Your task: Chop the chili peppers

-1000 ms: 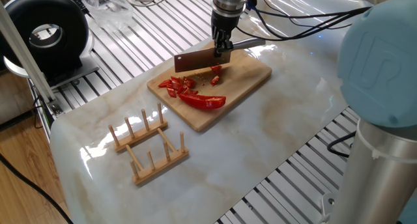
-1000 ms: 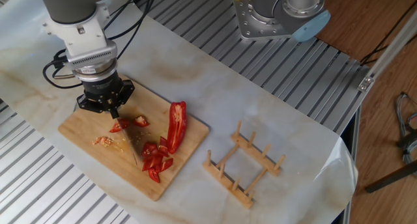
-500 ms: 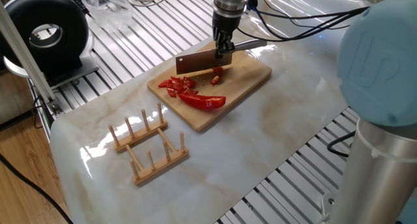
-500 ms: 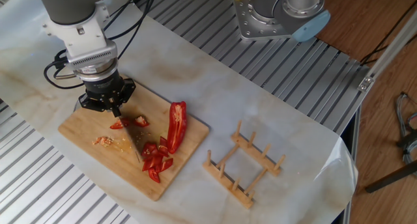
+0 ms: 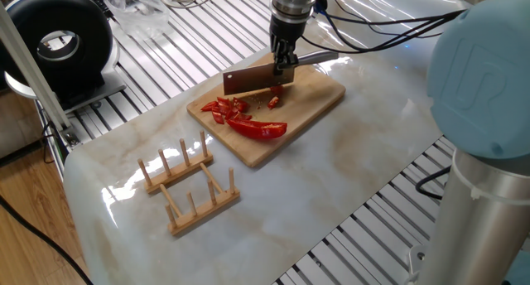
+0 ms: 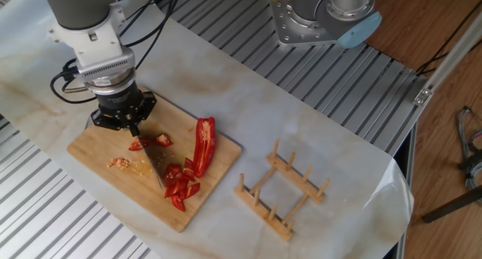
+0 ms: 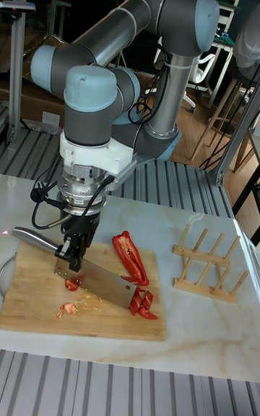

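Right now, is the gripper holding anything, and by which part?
Yes. The gripper is shut on the cleaver, gripping it where the handle meets the blade. The blade sits over the cutting board, among the chili peppers.

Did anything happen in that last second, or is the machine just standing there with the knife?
Barely anything. The gripper keeps hold of the knife and has lowered it very slightly toward the board. The whole pepper half, the cut pieces and the wooden rack lie just where they were.
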`<state>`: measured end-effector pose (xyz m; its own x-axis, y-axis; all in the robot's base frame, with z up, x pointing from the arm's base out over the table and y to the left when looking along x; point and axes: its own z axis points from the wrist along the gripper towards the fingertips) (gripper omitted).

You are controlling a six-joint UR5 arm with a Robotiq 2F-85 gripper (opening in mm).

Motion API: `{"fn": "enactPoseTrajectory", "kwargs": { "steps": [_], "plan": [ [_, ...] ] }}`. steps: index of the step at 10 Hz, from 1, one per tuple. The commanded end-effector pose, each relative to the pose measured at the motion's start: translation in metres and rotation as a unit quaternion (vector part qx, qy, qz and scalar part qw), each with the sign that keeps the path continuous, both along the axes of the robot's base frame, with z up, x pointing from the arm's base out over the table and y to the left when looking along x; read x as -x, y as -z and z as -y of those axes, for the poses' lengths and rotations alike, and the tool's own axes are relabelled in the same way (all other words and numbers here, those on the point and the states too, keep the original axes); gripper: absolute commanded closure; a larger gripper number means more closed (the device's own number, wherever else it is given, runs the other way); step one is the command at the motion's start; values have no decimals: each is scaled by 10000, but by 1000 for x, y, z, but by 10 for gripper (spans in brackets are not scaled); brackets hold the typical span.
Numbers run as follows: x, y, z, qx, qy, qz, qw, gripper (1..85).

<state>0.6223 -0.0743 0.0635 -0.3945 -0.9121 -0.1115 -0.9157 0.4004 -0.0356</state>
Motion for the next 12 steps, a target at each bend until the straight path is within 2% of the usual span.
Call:
{"fn": "enactPoseTrajectory", "kwargs": {
  "steps": [1,6,12],
  "plan": [
    [-3,2,1,-79,2,88,9999,843],
    [-6,4,1,-66,26,109,9999,843],
    [-7,1,-7,-122,55,6,9999,843]
  ]
}}
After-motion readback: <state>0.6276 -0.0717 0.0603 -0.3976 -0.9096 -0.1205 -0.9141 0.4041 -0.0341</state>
